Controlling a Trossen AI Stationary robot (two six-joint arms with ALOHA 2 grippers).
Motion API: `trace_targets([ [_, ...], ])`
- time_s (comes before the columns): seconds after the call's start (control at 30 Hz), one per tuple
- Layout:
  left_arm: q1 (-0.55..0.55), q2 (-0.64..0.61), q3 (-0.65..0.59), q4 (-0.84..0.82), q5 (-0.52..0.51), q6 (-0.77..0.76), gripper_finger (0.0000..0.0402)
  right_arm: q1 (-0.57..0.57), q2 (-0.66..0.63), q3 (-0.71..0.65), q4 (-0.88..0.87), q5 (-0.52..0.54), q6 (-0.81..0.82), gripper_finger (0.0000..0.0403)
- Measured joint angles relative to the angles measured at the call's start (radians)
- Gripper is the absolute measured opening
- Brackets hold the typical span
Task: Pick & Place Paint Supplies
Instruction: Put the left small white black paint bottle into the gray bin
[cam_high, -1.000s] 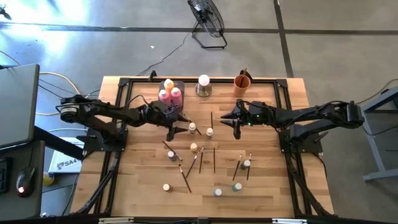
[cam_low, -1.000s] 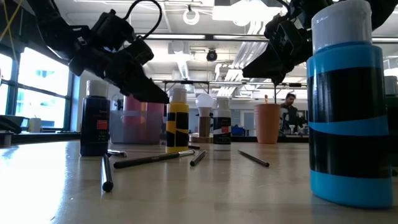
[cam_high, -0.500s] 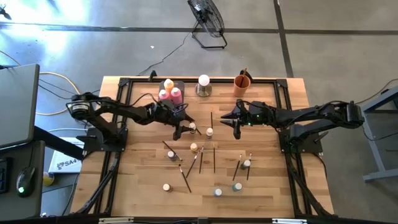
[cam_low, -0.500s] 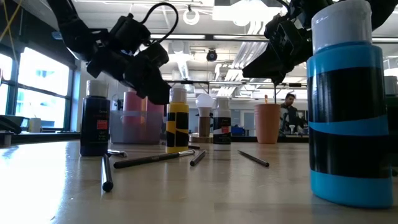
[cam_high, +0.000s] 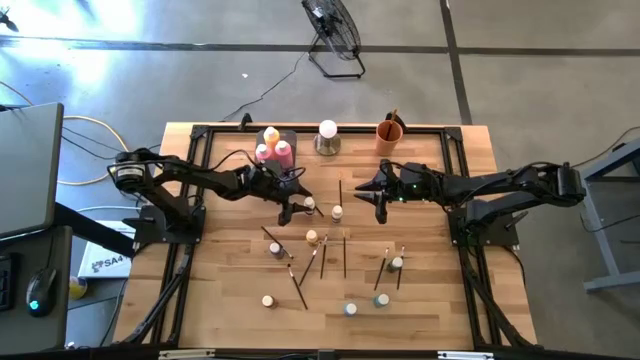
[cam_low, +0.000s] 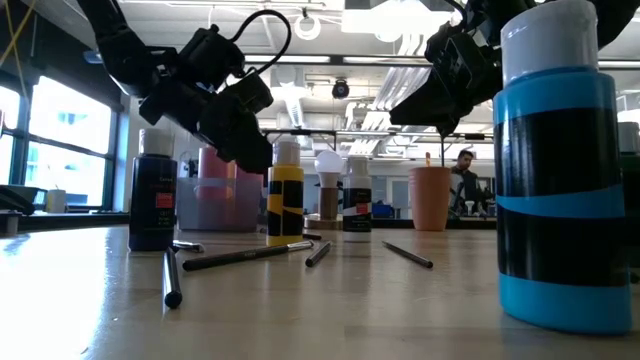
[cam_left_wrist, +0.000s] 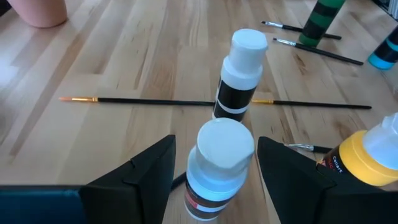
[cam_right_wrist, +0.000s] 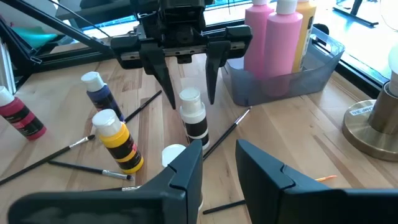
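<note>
The left gripper (cam_left_wrist: 214, 171) is hanging with its 2 fingers spread around an upright white-capped bottle (cam_left_wrist: 217, 165) mid-table, cap between them; the right gripper (cam_high: 378, 200), empty and part-open, is waiting farther off.

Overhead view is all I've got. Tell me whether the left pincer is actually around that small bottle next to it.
Observer: Yes. In its wrist view the white-capped bottle stands upright between the open fingers of the left pincer, with a gap on each side and no contact.
Operator: Give me its height.
Observer: The right wrist view puts its fingertips about level with that bottle's neck, well off the tabletop.
Operator: Now report the right pincer.
Observer: The right pincer is open and empty in its own view, with a second white-capped bottle standing just ahead of it.
</note>
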Motion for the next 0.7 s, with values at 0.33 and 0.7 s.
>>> trace_targets([
  [0.33,0.0,0.0,0.0,0.0,0.0,0.0,0.0225,0.0,0.0,0.0,0.0,0.0,0.0,0.0091],
  [0.7,0.0,0.0,0.0,0.0,-0.002,-0.008,0.0225,0.0,0.0,0.0,0.0,0.0,0.0,0.0091],
])
